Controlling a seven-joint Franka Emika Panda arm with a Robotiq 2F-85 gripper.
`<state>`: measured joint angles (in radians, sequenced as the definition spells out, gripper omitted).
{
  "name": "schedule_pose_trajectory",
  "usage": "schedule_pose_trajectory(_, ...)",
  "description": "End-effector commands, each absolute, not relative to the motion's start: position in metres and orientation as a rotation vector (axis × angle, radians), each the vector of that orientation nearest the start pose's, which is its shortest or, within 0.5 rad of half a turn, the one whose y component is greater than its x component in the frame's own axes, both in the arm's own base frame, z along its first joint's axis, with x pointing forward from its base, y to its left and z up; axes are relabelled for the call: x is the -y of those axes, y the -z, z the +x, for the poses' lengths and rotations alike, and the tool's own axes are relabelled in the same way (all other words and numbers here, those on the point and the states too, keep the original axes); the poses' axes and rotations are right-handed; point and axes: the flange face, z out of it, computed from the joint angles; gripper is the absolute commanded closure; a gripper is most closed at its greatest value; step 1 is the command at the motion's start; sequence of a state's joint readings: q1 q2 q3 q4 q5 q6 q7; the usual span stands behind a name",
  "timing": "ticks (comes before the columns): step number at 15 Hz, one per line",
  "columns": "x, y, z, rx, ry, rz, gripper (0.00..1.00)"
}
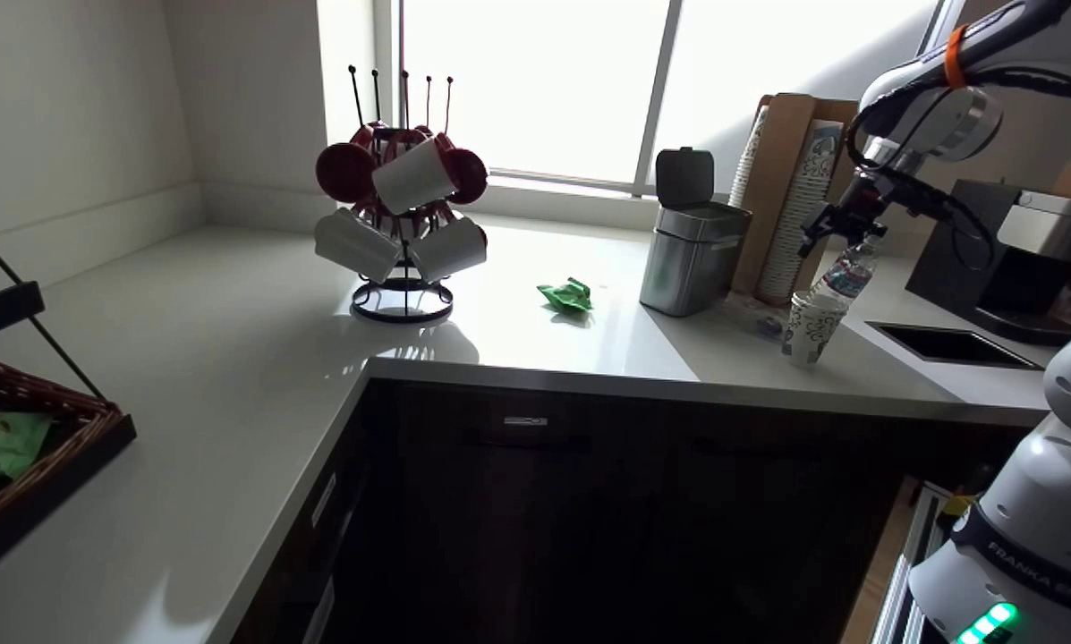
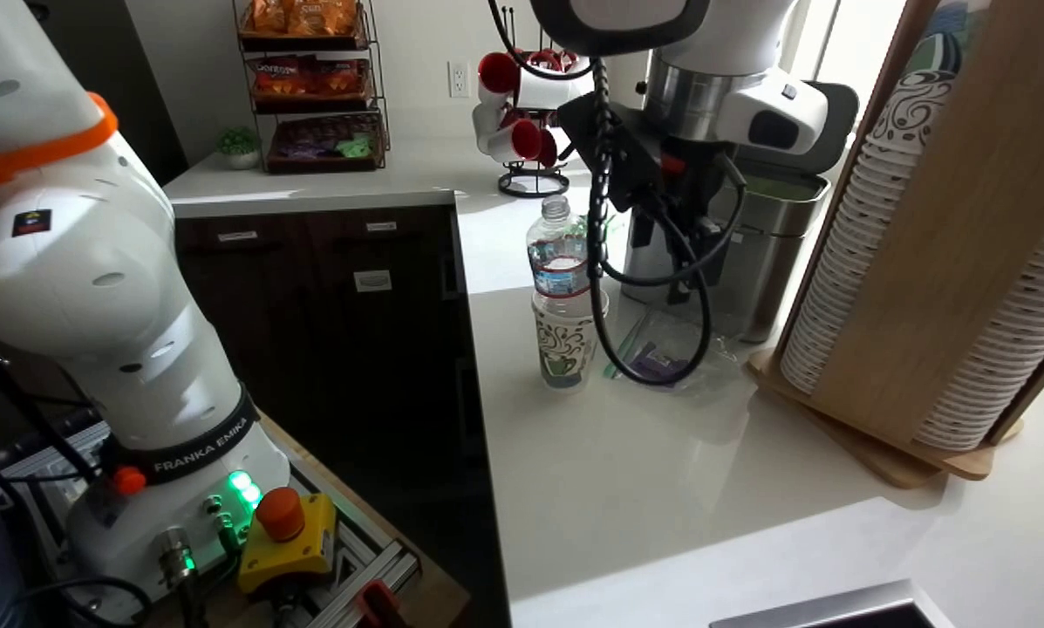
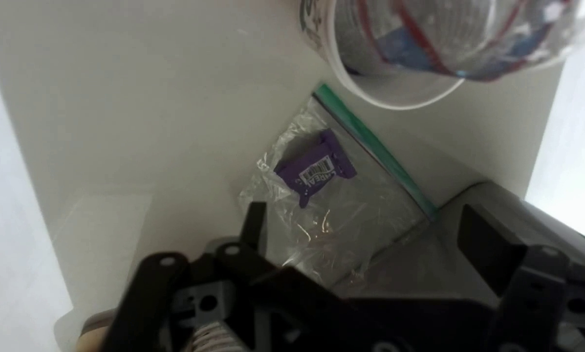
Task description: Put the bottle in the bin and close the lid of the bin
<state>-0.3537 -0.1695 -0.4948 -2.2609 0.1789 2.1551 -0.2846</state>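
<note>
The clear plastic bottle (image 1: 844, 275) stands in a patterned paper cup (image 1: 811, 331); it leans in this exterior view. The bottle also shows in an exterior view (image 2: 562, 253) and at the top of the wrist view (image 3: 448, 34). The grey metallic bin (image 1: 685, 264) stands against the window side; it also shows in an exterior view (image 2: 766, 288), partly behind the gripper. Its dark lid (image 1: 685, 177) is raised. My gripper (image 3: 370, 230) is open and empty, its fingers wide apart above a plastic bag, beside the cup and close to the bin. The bottle is not between the fingers.
A clear zip bag (image 3: 360, 195) with a purple wrapper (image 3: 315, 166) lies between cup and bin. A wooden cup holder (image 2: 914, 227) stands beside the bin. A green wrapper (image 1: 567, 295) and a mug rack (image 1: 403, 304) are farther along the counter. A black-lined opening (image 1: 951, 344) is nearby.
</note>
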Motion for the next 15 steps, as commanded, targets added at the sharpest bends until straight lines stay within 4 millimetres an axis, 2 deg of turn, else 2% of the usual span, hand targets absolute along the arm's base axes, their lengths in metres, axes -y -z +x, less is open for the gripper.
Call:
schedule_pose_trajectory(1, 0.379, -0.407, 0.323, -0.713, 0.189, -2.887, 0.00)
schedule_pose_trajectory(5, 0.380, -0.387, 0.314, -0.467, 0.190, -2.939, 0.00)
schedule_pose_trajectory(8, 0.378, -0.380, 0.310, -0.293, 0.199, -2.959, 0.00)
schedule_pose_trajectory(15, 0.379, -0.370, 0.302, -0.137, 0.200, -2.968, 0.00)
